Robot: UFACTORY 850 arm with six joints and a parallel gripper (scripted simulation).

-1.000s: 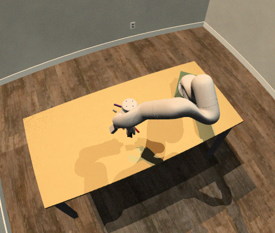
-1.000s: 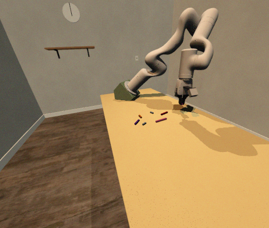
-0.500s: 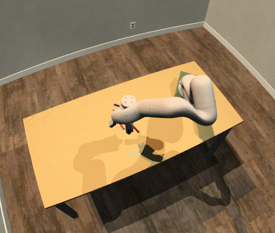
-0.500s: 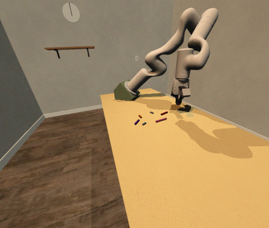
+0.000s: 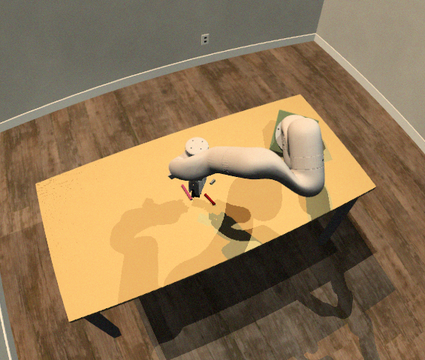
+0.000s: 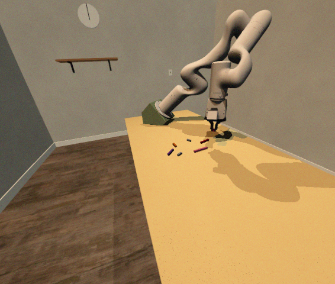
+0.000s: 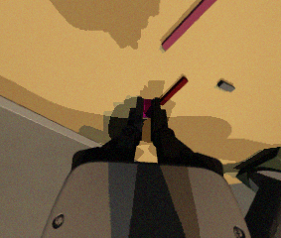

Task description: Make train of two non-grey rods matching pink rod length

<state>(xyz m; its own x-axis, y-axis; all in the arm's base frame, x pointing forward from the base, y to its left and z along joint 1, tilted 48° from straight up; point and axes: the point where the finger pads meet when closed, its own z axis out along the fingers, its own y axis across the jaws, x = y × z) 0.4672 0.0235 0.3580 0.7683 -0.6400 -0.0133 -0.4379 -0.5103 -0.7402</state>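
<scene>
1. The end effector (image 7: 147, 110) is clamped on the short magenta rod (image 7: 147, 107), which shows as a small bright block pinched between the dark fingertips. It hangs low over the worktop (image 6: 241, 213) with the fingers pointing down.

2. The magenta rod is the right pick by my reckoning: magenta and red together make up the pink length, and neither is grey.

3. The red rod (image 7: 174, 90) lies flat just ahead of the fingertips, its near end close to the held rod. That looks like the reason for the low hover here: the magenta piece is being brought to that end to continue the line.

4. The pink rod (image 7: 187, 23) lies further ahead, well apart — far enough, I judge, to keep its gap to the train.

5. A grey rod (image 7: 225, 85) sits ahead and to the right, apart from the red one.

6. In the exterior view the purple rod (image 6: 170, 151), the orange rod (image 6: 174, 144) and a second grey rod (image 6: 179, 154) lie well off to the side, out of the way.
</scene>
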